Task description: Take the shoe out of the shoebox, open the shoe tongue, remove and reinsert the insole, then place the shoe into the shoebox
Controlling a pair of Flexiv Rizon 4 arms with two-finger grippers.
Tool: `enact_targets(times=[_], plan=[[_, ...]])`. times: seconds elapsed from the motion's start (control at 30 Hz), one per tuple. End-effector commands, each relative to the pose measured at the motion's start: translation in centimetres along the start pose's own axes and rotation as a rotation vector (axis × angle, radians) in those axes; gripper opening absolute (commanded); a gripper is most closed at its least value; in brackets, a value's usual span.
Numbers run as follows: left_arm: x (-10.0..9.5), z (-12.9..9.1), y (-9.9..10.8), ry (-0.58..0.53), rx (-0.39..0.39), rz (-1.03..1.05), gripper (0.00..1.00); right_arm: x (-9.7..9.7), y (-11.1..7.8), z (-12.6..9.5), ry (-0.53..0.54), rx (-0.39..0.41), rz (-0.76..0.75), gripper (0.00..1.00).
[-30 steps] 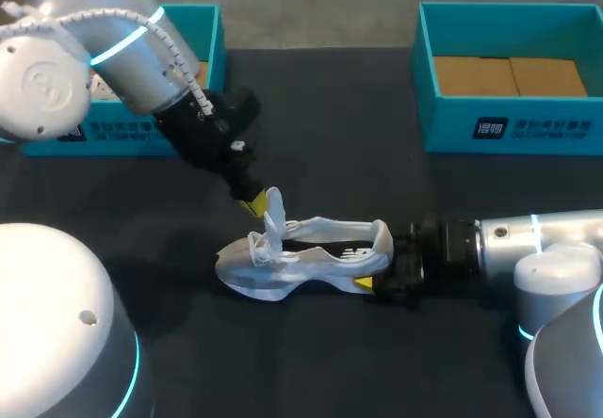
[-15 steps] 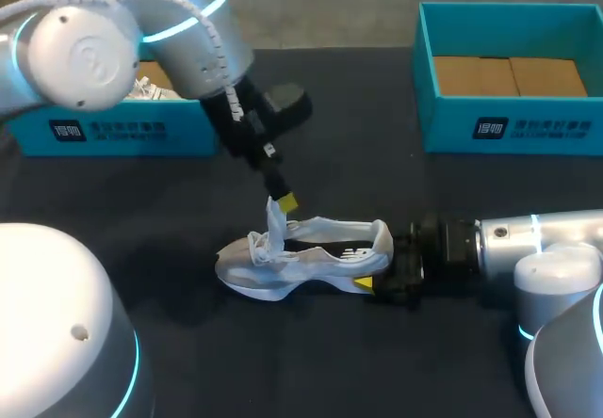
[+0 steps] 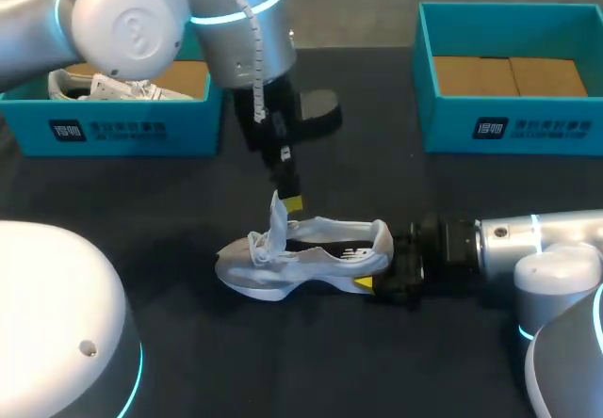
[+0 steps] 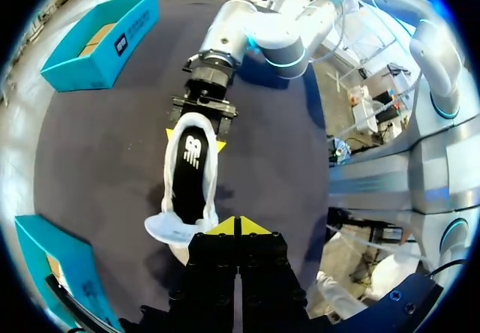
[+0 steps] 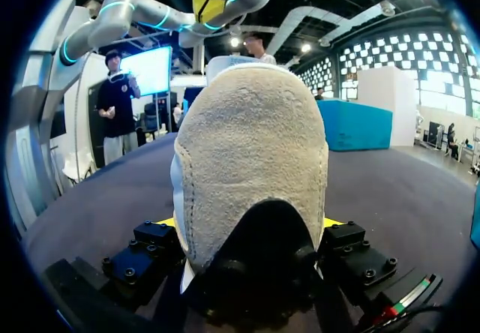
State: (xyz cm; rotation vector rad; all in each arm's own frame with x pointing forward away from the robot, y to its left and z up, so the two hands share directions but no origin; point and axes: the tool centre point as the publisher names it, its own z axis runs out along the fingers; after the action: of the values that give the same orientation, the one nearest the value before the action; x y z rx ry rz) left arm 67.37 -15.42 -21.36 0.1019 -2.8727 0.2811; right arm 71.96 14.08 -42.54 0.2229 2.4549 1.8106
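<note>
Lying on the counter (image 3: 141, 211) outside the shoebox (image 3: 509, 126), the shoe (image 3: 306, 258) is clamped at the heel by the right gripper (image 3: 382, 264). The tongue (image 3: 277, 218) appears pinched upright in the left gripper (image 3: 290, 201), whose fingers are pressed together. Insole (image 4: 191, 175) removal, reinsertion and reboxing are judged outstanding.

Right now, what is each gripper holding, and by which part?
Right gripper: the shoe, by its heel. Left gripper: fingers shut at the raised tongue; a pinch cannot be told.

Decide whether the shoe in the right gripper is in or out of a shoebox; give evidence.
Out. The shoe rests on the black table, no box wall around it; the right gripper clamps its heel.
</note>
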Motion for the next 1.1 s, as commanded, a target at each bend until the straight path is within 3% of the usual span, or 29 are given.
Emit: enact_targets(times=[0.03, 0.6, 1.1], plan=[[-0.4, 1.4, -1.2, -0.024, -0.018, 0.049, 0.00, -0.1, 0.1, 0.2, 0.001, 0.006, 0.001, 0.00], [-3.5, 8.2, -3.1, -0.029, -0.051, 0.157, 0.00, -0.1, 0.1, 0.2, 0.001, 0.006, 0.001, 0.00], [-4.9, 11.3, -2.1, 0.001, -0.073, 0.128, 0.00, -0.1, 0.1, 0.2, 0.001, 0.006, 0.001, 0.00]])
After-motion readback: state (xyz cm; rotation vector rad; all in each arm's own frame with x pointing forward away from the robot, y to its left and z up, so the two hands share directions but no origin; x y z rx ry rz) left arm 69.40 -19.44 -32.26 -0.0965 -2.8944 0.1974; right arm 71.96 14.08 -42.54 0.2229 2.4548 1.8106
